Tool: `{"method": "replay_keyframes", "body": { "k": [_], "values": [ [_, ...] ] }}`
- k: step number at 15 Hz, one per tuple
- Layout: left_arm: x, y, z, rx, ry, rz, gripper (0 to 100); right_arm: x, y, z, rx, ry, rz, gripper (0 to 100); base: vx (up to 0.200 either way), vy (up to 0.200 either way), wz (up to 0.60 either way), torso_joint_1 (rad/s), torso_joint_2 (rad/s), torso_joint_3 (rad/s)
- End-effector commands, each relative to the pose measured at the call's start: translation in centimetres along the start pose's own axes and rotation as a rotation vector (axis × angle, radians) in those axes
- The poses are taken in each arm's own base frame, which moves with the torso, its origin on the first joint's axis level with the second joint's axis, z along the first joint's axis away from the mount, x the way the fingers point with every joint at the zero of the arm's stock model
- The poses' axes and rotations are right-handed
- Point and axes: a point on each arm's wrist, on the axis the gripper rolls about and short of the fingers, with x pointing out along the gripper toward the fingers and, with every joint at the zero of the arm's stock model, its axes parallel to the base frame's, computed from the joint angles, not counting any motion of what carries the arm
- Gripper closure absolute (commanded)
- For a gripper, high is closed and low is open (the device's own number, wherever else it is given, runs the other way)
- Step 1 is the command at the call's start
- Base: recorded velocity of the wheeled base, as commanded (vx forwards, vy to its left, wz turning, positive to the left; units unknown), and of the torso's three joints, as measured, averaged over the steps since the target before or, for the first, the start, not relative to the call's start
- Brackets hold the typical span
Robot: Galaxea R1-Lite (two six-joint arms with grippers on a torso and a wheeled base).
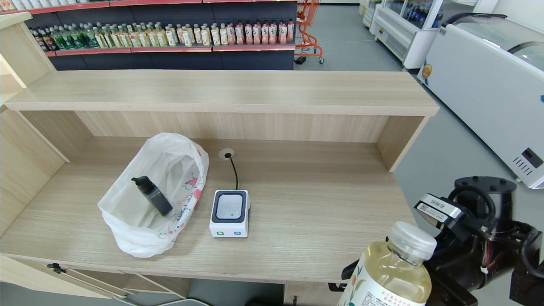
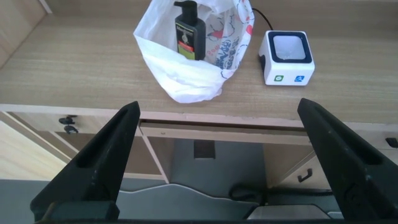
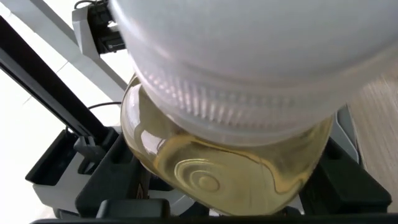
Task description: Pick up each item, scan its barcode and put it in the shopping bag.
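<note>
A clear bottle of pale yellow drink with a white cap hangs off the counter's front right corner, with my right gripper shut on its body. A white shopping bag lies open on the counter's left part, and a black pump bottle leans inside it. The white barcode scanner stands just right of the bag, window facing up. My left gripper is open, in front of the counter edge, facing the bag, the pump bottle and the scanner.
The scanner's black cable runs back to a hole in the wooden counter. A raised ledge borders the back and a side wall closes the left end. Drawers sit under the front edge. A chest freezer stands at right.
</note>
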Motion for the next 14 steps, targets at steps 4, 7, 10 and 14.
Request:
{"method": "replay_keyframes", "body": {
  "k": [4, 7, 10, 14],
  "values": [
    [0.00, 0.00, 0.00, 0.000, 0.000, 0.001, 0, -0.16, -0.07, -0.37, 0.021, 0.001, 0.001, 100, 0.000, 0.000, 0.00, 0.000, 0.00, 0.000],
    [0.00, 0.00, 0.00, 0.000, 0.000, 0.000, 0, -0.18, 0.00, -0.34, 0.020, 0.001, 0.000, 100, 0.000, 0.000, 0.00, 0.000, 0.00, 0.000],
    [0.00, 0.00, 0.00, 0.000, 0.000, 0.000, 0, -0.21, 0.12, -0.22, 0.026, 0.003, -0.002, 100, 0.000, 0.000, 0.00, 0.000, 0.00, 0.000],
    [0.00, 0.00, 0.00, 0.000, 0.000, 0.000, 0, -0.28, 0.08, -0.12, 0.023, 0.002, -0.008, 100, 0.000, 0.000, 0.00, 0.000, 0.00, 0.000]
  ]
}}
